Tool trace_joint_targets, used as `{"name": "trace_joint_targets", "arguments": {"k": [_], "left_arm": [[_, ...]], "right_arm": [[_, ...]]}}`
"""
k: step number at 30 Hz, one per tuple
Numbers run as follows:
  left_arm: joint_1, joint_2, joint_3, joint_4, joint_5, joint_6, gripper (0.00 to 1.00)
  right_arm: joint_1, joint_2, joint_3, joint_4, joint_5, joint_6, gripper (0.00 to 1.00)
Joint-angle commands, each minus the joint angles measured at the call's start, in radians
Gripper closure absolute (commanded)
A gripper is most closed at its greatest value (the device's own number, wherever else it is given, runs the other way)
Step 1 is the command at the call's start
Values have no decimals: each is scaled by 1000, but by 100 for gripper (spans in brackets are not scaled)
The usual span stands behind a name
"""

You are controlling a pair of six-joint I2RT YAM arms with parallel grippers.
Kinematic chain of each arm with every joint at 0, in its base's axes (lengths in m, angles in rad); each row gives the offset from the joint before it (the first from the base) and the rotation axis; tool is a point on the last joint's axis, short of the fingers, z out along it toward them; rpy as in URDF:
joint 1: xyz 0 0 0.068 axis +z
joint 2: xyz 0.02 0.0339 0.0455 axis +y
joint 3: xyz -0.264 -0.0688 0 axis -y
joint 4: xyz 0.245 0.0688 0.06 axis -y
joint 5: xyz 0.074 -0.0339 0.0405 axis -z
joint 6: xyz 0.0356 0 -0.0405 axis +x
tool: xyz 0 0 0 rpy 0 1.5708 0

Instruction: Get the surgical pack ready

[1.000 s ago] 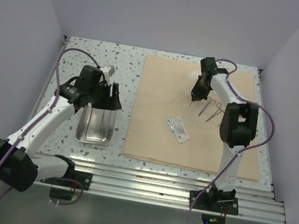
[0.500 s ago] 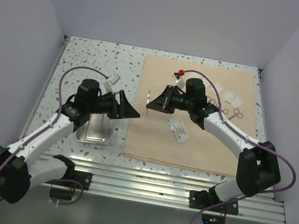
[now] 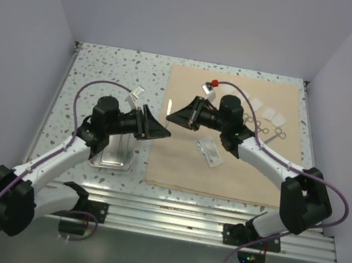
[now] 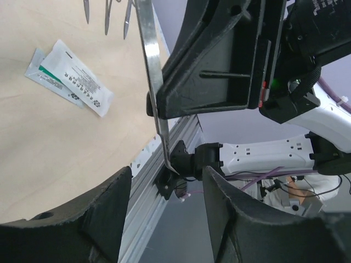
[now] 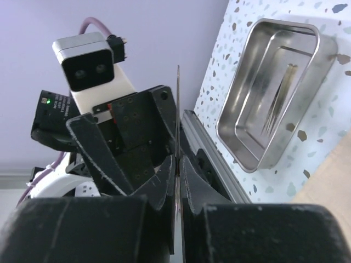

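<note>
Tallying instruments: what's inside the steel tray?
In the right wrist view, the steel tray holds one thin metal instrument, likely forceps. From above, the left arm partly covers it.

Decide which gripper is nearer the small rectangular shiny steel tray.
Left. The left gripper hangs just beside the steel tray; the right gripper, shut on a thin metal instrument, sits beyond it, farther away.

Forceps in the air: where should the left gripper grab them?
Take the forceps by the bare stretch past the right gripper, which pinches near the middle; the left gripper comes straight from its side, jaws astride the thin flat strip.
</note>
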Motion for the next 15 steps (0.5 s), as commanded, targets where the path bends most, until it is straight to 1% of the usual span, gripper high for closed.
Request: {"name": "trace_joint_targets", "arguments": {"k": [1, 3, 4, 6, 7, 9, 13, 15], "left_arm": [[-4, 25, 2, 96, 0, -34, 43], [-4, 35, 2, 110, -8, -40, 45], [-4, 38, 2, 116, -11, -45, 50], [-4, 52, 5, 121, -11, -45, 57], [-4, 55, 5, 129, -9, -51, 63], [-3, 61, 4, 155, -6, -61, 65], [-3, 75, 7, 179, 12, -68, 67], [-3, 84, 12, 184, 21, -65, 71]], "right_arm": [[11, -29, -4, 92, -33, 38, 100], [14, -29, -8, 98, -39, 43, 100], [14, -28, -13, 110, -45, 46, 100], [17, -26, -21, 132, -56, 64, 100], [19, -26, -24, 127, -59, 64, 100], [22, -26, -27, 129, -63, 60, 100], [24, -29, -39, 121, -76, 54, 100], [24, -28, -42, 119, -76, 49, 100]]}}
